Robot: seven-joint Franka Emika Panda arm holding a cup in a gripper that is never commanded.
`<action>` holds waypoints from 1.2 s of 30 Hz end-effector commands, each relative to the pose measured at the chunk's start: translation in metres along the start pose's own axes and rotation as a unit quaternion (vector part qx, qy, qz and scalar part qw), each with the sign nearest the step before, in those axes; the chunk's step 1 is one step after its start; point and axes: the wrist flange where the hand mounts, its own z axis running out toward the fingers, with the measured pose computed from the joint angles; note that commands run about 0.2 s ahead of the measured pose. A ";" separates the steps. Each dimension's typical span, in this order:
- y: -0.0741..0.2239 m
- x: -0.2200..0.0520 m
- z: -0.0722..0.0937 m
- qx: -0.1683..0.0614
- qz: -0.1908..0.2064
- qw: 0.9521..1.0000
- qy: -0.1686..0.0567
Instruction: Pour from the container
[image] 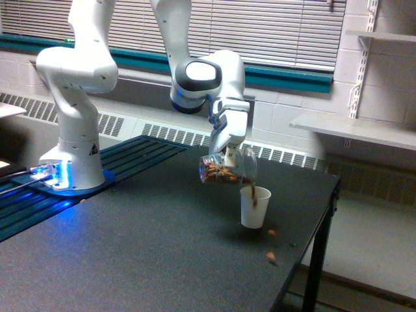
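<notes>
exterior view: the gripper (229, 154) is clamped on the container (227, 169), which hangs just below it, tipped onto its side with the mouth toward the exterior view's right. brown pieces (218, 173) lie along its lower wall. the mouth sits directly above the white paper cup (255, 207), standing upright on the black table (130, 260). two brown bits (272, 245) are tumbling over the table beside the cup.

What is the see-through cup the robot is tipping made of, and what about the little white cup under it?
The tipped container looks like clear, shiny plastic: the brown pieces inside show through its wall. It might be glass; the view cannot settle that. The white cup looks like matte paper: opaque, dull, with a thin rolled rim.
</notes>
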 end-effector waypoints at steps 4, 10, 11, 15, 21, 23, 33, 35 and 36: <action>-0.005 0.002 0.000 -0.005 -0.013 1.000 0.001; -0.010 -0.003 0.002 -0.004 -0.022 1.000 -0.003; -0.011 -0.004 0.002 -0.004 -0.023 1.000 -0.003; -0.013 -0.006 0.002 -0.004 -0.027 1.000 -0.004; -0.017 -0.010 0.003 -0.005 -0.035 0.999 -0.009; -0.019 -0.012 0.003 -0.005 -0.039 0.999 -0.010; -0.017 -0.014 0.006 -0.009 -0.046 0.999 -0.017; -0.017 -0.013 0.006 -0.010 -0.047 0.999 -0.017; -0.016 -0.013 0.007 -0.010 -0.046 0.999 -0.019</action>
